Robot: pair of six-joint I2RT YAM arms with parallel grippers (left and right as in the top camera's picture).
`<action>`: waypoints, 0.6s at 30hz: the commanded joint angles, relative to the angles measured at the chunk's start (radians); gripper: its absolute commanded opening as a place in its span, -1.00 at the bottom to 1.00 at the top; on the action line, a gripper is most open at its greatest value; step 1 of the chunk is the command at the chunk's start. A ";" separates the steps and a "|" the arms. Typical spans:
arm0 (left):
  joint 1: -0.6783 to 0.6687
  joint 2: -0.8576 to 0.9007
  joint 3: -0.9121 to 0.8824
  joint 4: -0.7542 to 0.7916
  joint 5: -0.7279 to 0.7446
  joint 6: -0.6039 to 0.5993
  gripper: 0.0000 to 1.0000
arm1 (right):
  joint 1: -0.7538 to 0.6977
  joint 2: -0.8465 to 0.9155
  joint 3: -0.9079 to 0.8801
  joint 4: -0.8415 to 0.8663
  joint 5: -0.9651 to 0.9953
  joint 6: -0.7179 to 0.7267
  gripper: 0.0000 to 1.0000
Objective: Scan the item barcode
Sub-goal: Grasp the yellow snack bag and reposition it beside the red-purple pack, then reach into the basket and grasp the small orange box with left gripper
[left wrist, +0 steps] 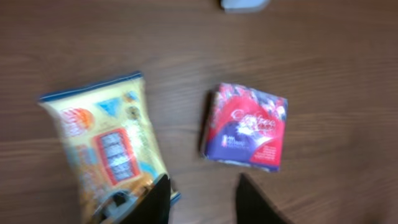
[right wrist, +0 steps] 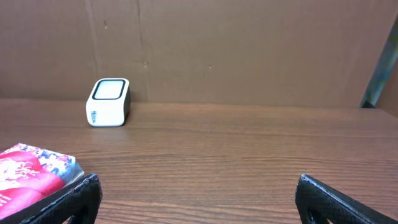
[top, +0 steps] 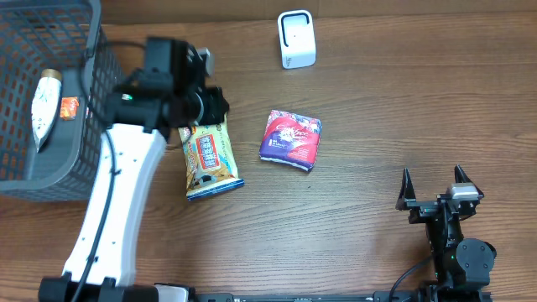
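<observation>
On our left gripper (left wrist: 203, 182) the jaws stand partly spread, pinching nothing; the yellow snack bag (left wrist: 106, 149) lies flat just outside one finger, the red packet (left wrist: 245, 127) just ahead of the gap. Our right gripper (right wrist: 198, 186) gapes wide and empty, the scanner (right wrist: 107, 102) well ahead. Neither item is lifted, so we judge grasping and scanning both remain.

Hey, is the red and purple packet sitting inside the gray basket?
No, the red and purple packet lies flat on the wooden table, well to the right of the gray basket.
</observation>
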 commanded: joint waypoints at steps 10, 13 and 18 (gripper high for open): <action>0.253 -0.006 0.660 -0.123 -0.387 0.024 0.80 | 0.005 -0.008 -0.010 0.007 0.006 -0.004 1.00; 0.372 0.003 0.658 -0.089 -0.391 0.024 0.81 | 0.005 -0.008 -0.010 0.007 0.006 -0.004 1.00; 0.539 0.076 0.658 -0.050 -0.389 -0.076 0.81 | 0.005 -0.008 -0.010 0.007 0.006 -0.004 1.00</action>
